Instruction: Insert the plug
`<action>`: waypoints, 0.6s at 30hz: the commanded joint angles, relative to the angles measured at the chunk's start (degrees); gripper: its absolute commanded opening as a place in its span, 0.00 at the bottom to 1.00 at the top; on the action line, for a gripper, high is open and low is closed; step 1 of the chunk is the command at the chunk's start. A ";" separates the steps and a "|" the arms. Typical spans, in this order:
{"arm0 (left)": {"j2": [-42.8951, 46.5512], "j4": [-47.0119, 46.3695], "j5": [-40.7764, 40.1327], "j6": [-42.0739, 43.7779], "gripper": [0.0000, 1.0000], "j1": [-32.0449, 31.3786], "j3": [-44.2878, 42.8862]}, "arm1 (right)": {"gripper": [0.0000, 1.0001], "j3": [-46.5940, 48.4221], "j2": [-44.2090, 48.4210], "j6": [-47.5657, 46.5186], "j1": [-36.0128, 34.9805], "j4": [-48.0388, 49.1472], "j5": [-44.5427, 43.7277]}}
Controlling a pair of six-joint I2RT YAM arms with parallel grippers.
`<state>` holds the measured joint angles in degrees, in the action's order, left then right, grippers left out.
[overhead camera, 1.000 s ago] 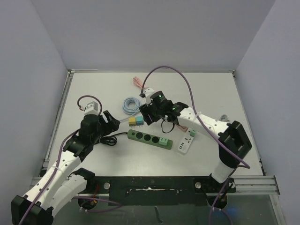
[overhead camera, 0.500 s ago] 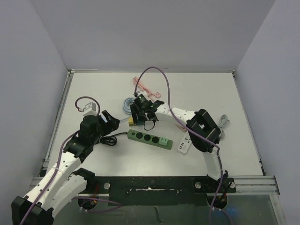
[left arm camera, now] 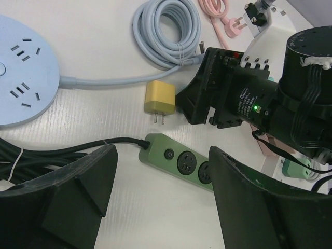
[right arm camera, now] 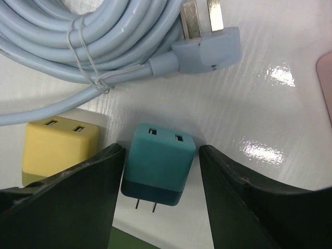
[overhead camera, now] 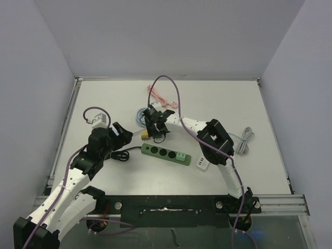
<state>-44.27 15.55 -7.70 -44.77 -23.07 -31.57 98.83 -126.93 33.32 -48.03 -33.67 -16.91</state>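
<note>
Mid-worktop (overhead camera: 218, 104), just far of the green power strip (overhead camera: 166, 153), we see the teal plug (right arm camera: 158, 158) lying flat, prongs pointing near toward the strip and not in any socket. We see the right tool (right arm camera: 161, 150) down over it with one finger on each side, both very close to the plug's sides. We cannot tell if they press on it or only flank it. A yellow plug (right arm camera: 59, 142) lies just left of the teal one, prongs also toward the strip, outside the right tool's fingers. Far of both plugs we see a coiled light blue cable (right arm camera: 78, 36), tied with a thin wire, its flat plug head (right arm camera: 207, 41) resting beside the coil. The left tool (left arm camera: 163, 155) hovers left of the strip with its fingers spread wide and nothing between them. A black cord (left arm camera: 62, 150) runs off the strip's left end. A mint plug (overhead camera: 181, 156) sits in the strip's right end. We also see a round pale blue socket hub (left arm camera: 21, 78) at far left in the left wrist view, a pink cable (overhead camera: 158, 96) toward the far side, a white power strip (overhead camera: 202, 163) right of the green one, and a grey cable (overhead camera: 244, 140) farther right.
</note>
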 commanded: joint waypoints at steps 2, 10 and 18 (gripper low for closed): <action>1.03 -3.53 0.54 0.47 0.70 0.61 -0.49 | 0.58 3.18 -0.25 0.63 0.04 -1.13 0.10; 0.69 -3.81 1.71 0.41 0.70 0.65 -0.49 | 0.26 -3.25 5.88 0.18 -0.08 6.87 -0.89; 0.76 -4.04 5.60 0.11 0.70 1.01 -2.45 | 0.26 -23.47 24.41 -8.71 -0.85 31.37 5.04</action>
<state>-44.16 15.49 -5.19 -44.77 -22.63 -31.57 81.10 -113.34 30.37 -48.23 -18.96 -14.55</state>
